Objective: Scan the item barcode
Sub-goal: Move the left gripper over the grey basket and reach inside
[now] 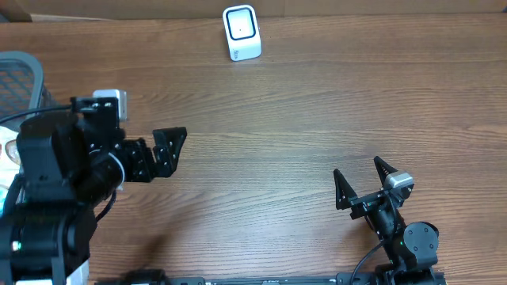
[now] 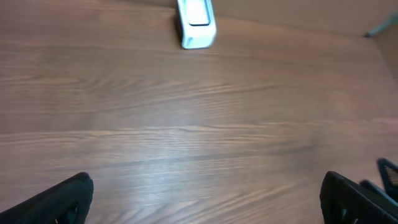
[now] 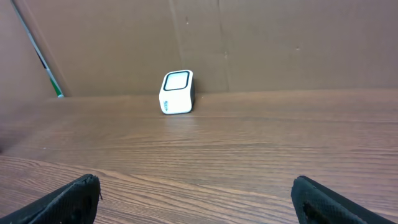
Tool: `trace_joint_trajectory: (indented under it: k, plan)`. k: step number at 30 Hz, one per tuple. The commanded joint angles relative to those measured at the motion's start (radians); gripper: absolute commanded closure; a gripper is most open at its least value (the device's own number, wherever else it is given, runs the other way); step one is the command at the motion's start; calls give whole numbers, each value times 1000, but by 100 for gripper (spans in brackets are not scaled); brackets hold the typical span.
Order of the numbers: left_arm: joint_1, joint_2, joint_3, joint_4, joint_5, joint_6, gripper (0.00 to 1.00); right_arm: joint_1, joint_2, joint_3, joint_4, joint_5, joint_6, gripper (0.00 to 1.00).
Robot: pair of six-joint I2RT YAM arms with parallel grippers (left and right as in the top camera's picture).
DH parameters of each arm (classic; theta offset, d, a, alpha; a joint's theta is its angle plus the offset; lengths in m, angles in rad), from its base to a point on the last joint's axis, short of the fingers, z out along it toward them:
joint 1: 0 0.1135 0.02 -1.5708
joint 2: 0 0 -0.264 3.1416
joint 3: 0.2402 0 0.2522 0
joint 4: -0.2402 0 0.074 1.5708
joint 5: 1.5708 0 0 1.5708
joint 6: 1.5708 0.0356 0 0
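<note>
White barcode scanner (image 1: 242, 32) stands upright at the upper centre of the frame, near the top edge of the wooden worktop (image 1: 317, 103). Left claw (image 1: 176, 150), middle left: jaws spread, holding nothing. Right claw (image 1: 357, 166), lower right: jaws spread, holding nothing. Grey mesh basket (image 1: 17, 79) at the upper left edge.

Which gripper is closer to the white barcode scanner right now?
Left. The left gripper, open, sits to the near left of the scanner; the right gripper, also open, is farther off, to its near right.
</note>
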Motion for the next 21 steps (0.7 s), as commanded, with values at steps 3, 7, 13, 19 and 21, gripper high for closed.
trace_joint_trajectory:
  k: [3, 7, 13, 19, 21]
  plan:
    - [11, 18, 49, 19, 74, -19, 10, -4, -12, 1, 6, -2, -4, 0]
    - [11, 96, 163, -36, 60, -61, 11, -3, -12, 1, 6, -2, -4, 0]
    - [10, 257, 431, -227, -52, -62, 14, -3, -12, 1, 6, -2, -4, 0]
    - [11, 332, 635, -339, -265, -150, 18, -3, -12, 1, 6, -2, -4, 0]
    - [13, 330, 676, -340, -316, -185, 18, -3, -12, 1, 6, -2, -4, 0]
